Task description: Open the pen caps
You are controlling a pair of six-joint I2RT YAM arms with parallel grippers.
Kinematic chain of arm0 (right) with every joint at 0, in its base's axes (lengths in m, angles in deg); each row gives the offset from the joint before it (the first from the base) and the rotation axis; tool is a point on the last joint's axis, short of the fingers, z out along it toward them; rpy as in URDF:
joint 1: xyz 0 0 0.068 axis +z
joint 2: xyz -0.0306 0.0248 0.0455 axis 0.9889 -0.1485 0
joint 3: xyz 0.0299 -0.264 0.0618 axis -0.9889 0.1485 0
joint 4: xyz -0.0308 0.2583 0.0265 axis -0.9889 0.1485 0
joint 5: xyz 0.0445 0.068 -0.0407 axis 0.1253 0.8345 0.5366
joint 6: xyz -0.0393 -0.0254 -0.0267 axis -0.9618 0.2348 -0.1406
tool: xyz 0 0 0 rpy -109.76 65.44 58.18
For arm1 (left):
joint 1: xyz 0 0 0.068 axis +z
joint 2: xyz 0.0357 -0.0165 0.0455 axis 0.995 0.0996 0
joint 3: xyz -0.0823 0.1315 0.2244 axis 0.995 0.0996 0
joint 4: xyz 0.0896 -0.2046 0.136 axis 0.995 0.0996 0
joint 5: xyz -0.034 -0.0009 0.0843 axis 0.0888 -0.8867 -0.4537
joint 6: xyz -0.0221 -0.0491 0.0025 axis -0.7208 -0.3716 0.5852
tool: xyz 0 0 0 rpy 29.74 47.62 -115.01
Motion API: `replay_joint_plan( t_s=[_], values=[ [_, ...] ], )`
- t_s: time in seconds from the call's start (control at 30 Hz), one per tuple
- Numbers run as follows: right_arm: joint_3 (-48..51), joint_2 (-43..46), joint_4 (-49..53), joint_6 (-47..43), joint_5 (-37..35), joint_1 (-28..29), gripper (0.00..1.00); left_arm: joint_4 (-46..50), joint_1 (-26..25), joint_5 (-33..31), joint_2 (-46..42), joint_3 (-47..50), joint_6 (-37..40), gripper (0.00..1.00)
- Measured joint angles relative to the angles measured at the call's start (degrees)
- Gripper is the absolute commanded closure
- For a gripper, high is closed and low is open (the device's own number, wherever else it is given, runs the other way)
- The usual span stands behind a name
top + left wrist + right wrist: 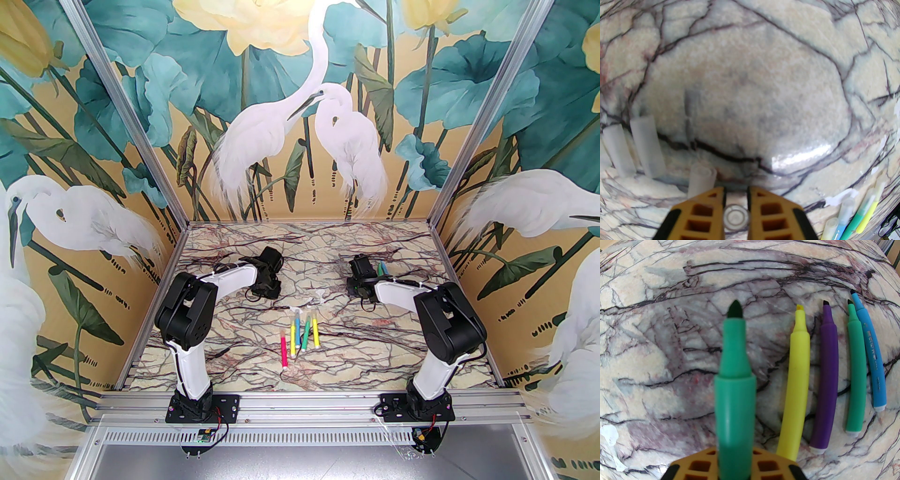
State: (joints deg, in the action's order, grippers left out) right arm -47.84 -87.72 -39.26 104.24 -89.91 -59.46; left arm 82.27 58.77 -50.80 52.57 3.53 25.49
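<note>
**Cap removal: one cap gripped, one pen bared**

We find the left jaws closed on a clear pen cap (pixel 736 216). Three loose caps (pixel 646 145) lie on the surface (pixel 750 82), apart from the capped pens (pixel 847 211). The right jaws grip an uncapped green pen (pixel 735 385). Four uncapped pens (pixel 825 380) lie beyond and right of the capped pens.

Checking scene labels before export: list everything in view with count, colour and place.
centre pens: five; pink, blue, green, two yellow; mid-table
uncapped pens: four; yellow, purple, green, blue; table, right of held pen
held pen: one; green, uncapped; in right gripper
loose caps: at least three; clear; table, left of left gripper
held cap: one; clear; in left gripper
table: one; veined marble
walls: three; heron print; around table
left gripper: one; yellow fingers; shut on held cap
right gripper: one; yellow fingers; shut on held pen
</note>
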Motion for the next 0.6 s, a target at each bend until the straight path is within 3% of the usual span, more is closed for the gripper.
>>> replay_joint_plan(
  t_s=[0.6],
  values=[
    [0.00,-0.87,0.87,0.42,-2.14,-0.35,0.76,0.63,0.00,-2.62,1.49,-2.08,0.22,0.83]
  ],
)
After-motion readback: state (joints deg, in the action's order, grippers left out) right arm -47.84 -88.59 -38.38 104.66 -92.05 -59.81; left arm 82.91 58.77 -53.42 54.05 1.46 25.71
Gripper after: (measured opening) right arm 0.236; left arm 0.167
